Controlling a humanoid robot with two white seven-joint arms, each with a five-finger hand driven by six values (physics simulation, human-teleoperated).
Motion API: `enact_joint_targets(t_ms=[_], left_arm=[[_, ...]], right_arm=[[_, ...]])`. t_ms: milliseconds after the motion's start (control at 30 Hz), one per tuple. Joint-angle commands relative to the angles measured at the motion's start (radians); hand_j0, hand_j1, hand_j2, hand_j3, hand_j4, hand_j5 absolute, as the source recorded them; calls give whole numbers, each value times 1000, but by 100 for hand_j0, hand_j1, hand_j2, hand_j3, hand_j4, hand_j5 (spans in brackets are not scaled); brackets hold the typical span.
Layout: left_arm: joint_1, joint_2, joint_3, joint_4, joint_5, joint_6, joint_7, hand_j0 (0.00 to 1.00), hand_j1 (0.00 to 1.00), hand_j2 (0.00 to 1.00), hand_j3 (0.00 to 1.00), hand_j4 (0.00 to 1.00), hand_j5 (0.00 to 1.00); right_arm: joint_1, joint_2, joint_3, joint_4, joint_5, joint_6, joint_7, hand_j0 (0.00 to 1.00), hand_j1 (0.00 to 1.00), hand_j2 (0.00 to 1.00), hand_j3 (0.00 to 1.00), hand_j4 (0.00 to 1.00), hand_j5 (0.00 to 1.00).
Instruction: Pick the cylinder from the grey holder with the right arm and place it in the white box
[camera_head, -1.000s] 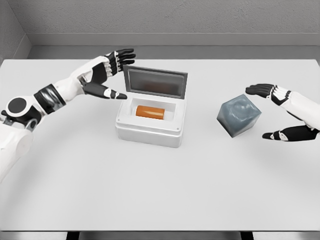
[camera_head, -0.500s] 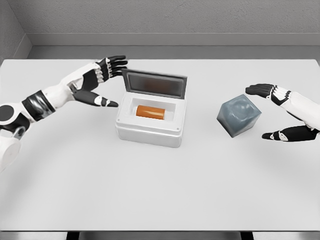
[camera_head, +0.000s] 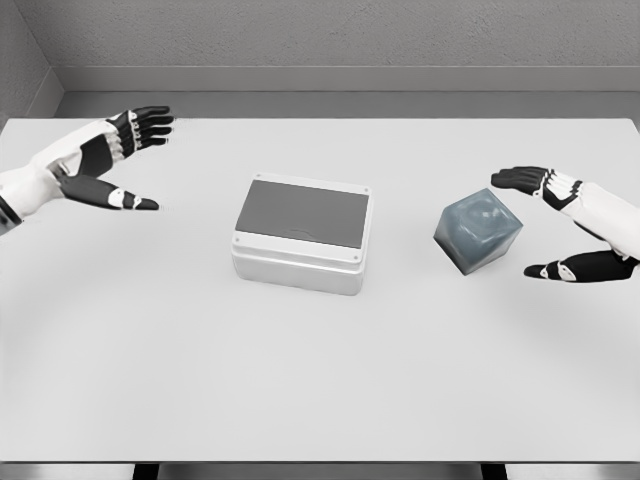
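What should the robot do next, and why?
Probably just draw both arms back to rest. The white box has its lid shut, the grey holder looks empty, and the left hand and right hand are open, holding nothing.

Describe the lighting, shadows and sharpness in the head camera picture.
Head view: light is even and diffuse, with no glare; the closed white box with its grey lid and the tilted grey holder block cast only faint, soft shadows on the white table. Edges look slightly smeared, like a compressed render. Both open hands, left and right, stay legible.
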Motion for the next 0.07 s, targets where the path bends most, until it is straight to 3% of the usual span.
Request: enact_joint_targets(t_ms=[0,33], left_arm=[[0,51,18,4,7,0,0,100,100,100,100,100,100],[2,51,20,4,7,0,0,100,100,100,100,100,100]], right_arm=[[0,-1,0,0,-8,3,0,100,100,100,100,100,100],[0,-1,0,0,-8,3,0,100,100,100,100,100,100]])
